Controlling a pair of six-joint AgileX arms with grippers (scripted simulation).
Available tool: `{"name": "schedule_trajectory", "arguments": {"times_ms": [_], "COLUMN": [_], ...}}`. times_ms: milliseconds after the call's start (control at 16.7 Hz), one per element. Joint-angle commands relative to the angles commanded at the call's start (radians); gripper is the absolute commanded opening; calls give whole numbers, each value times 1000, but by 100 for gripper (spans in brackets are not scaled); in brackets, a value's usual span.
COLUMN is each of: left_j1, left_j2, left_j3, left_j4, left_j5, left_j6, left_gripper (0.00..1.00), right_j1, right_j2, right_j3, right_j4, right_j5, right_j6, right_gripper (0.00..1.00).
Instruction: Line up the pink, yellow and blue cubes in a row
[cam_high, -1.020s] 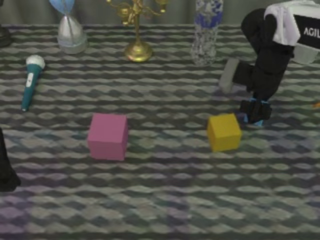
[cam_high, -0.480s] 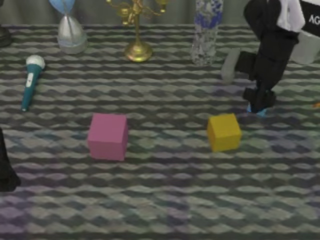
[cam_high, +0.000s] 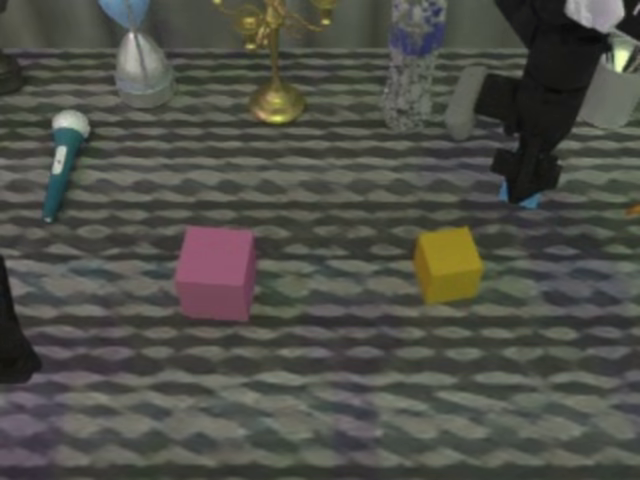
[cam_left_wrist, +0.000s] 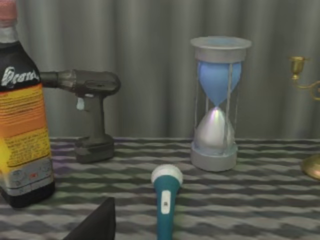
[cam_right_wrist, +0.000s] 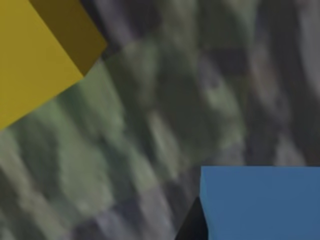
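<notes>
Right gripper clamped on the blue cube, upper right of the top view.

Pink cube sits centre-left, yellow cube centre-right, both slightly skewed; the right wrist view shows the blue face broadly. Left gripper's state: cannot tell.

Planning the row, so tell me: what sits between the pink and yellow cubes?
Nothing: the top view shows only bare patterned cloth between pink cube and yellow cube.

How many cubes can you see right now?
3: pink cube left of centre, yellow cube right of centre, blue cube held in the right gripper, mostly hidden.
</notes>
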Motion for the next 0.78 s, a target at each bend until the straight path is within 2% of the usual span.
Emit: {"name": "schedule_trajectory", "arguments": {"times_ms": [300,780], "left_j1": [0,0], "left_j2": [0,0], "left_j3": [0,0], "left_j4": [0,0], "left_j5": [0,0], "left_j6": [0,0], "left_gripper": [100,100], "right_j1": [72,355], "right_j2": [-95,-407], "right_j3": [-114,-592], "right_j4": [41,168], "right_j5": [0,-1], "right_j6": [7,6], "right_gripper": [0,0]}}
